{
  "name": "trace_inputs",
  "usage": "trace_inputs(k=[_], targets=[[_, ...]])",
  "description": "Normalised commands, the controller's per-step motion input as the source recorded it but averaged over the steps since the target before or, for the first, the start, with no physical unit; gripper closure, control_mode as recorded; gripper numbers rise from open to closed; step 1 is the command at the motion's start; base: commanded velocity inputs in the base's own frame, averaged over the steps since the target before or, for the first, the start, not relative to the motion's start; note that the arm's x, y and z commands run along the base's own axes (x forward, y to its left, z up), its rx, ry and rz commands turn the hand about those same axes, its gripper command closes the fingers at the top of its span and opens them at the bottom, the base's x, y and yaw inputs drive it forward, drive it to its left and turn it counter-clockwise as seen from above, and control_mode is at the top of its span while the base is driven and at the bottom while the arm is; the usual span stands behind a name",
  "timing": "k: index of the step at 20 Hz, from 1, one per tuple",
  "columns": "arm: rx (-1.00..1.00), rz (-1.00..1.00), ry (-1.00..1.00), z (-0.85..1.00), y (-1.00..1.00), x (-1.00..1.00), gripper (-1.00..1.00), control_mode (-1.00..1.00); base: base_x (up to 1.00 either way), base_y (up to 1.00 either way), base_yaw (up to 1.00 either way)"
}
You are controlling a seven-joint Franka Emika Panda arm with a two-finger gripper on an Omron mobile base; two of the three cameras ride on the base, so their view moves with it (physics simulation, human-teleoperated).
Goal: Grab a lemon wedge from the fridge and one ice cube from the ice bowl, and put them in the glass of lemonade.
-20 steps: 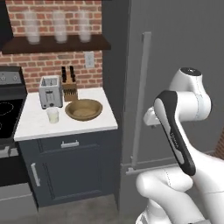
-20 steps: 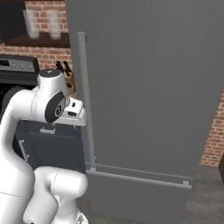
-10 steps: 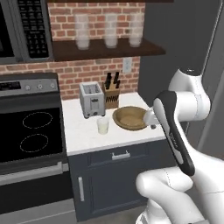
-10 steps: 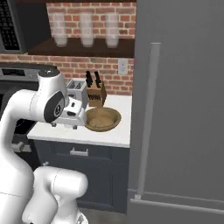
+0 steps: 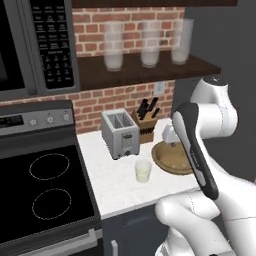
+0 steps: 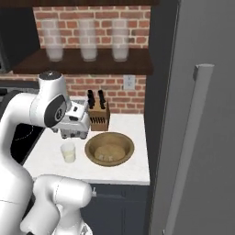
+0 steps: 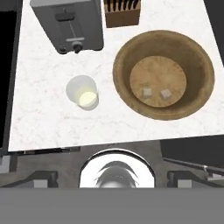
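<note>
on the white marble counter (image 7: 43, 118), the short clear glass of lemonade (image 7: 82, 92) stands beside the wide brown wooden ice bowl (image 7: 131, 48); two cubes remain inside. the gripper (image 6: 77, 120) is fully spread and empty; nothing has been added.

Glossy white rounded arm (image 5: 200, 150), dark joints

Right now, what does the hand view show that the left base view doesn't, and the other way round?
Hand view alone: two pale ice cubes on the floor of the round brown wooden ice bowl. Left base view alone: three tall frosted glasses on a dark shelf and the microwave. Both: the silver toaster, the wooden knife block, the short clear glass of lemonade and the white marble counter.
</note>
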Motion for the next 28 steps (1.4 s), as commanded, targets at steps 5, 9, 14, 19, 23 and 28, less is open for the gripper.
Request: trace_inputs(k=[5,9,14,19,23,28], targets=[[0.0,0.0,0.0,0.0,0.0,0.0,-1.0,1.0,0.62,0.11,-0.22],[0.0,0.0,0.0,0.0,0.0,0.0,-1.0,1.0,0.5,0.2,-0.22],[0.0,-0.14,0.06,-0.25,0.02,0.31,-1.0,-1.0,0.0,0.0,0.0],[0.0,-0.06,0.14,-0.42,-0.03,0.23,-1.0,-1.0,0.0,0.0,0.0],[0.0,0.0,0.15,-0.37,-0.3,0.05,-1.0,-1.0,0.0,0.0,0.0],[-0.03,0.11,0.04,-0.2,-0.3,-0.07,-1.0,-1.0,0.0,0.0,0.0]])
